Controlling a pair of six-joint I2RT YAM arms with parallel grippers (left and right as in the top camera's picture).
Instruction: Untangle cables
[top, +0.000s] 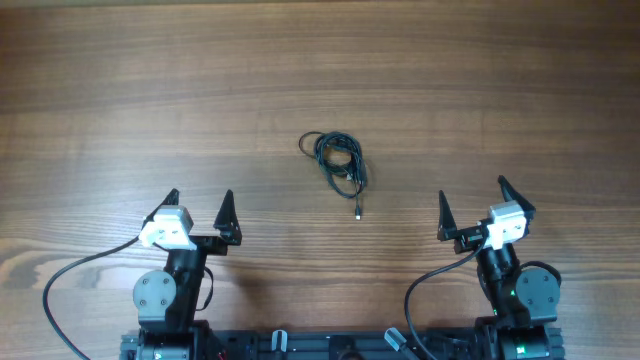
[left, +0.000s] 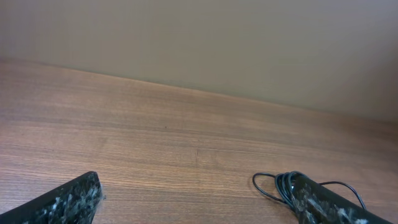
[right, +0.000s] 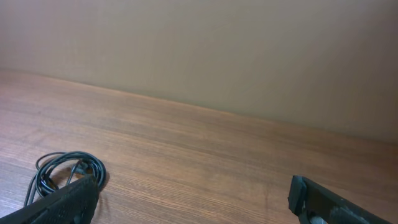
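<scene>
Cables: one small black tangle (top: 337, 165) lying flat mid-table, between the two arms and a little farther out than both.
Long axis: runs from far-left to near-right; loose loops sit at the far-left end and a single tail with a plug end (top: 358, 213) trails toward the near edge.
Left gripper (top: 200, 200): fingers spread wide, holding nothing; the tangle lies to its right and farther out, showing low right in the left wrist view.
Right gripper (top: 472, 192): also spread wide and empty; the tangle lies to its left and farther out, showing low left in the right wrist view.
Nearer arm: almost level. The tail leans slightly right, so the right arm looks the likelier one to take the plug end — the left could pin the loops.
Room: bare wooden table (top: 100, 80) all around the tangle, well clear of every edge, so there is space to draw a cord out to either side.
</scene>
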